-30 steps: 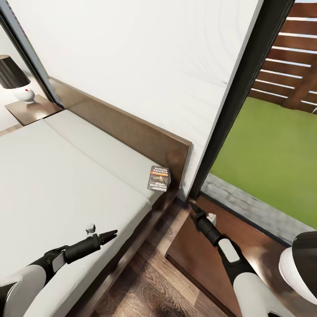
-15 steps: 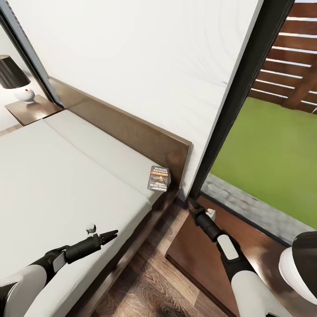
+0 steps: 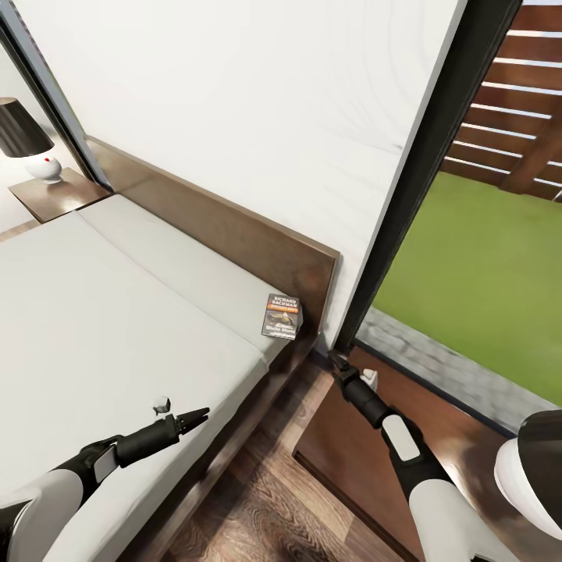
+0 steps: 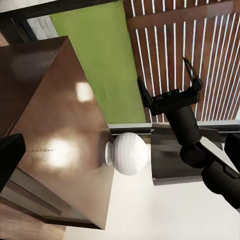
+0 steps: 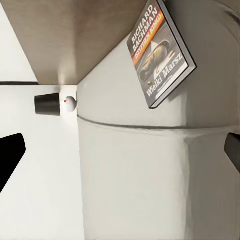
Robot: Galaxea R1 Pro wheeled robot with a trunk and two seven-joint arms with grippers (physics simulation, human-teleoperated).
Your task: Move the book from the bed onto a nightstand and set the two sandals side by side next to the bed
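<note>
I see the book [image 3: 282, 316], dark cover with orange strip, lying flat at the bed's [image 3: 117, 328] far right corner by the headboard [image 3: 234, 226]. The nightstand [image 3: 351, 445] sits right. My right gripper [image 3: 337, 361] hovers near, jaws spread; left gripper's [image 3: 197, 415] jaws are spread too.

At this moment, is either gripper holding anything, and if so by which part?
Nothing is held. The right gripper is open, short of the book lying on the bed. The left gripper is over the mattress, nothing between its jaws.
</note>
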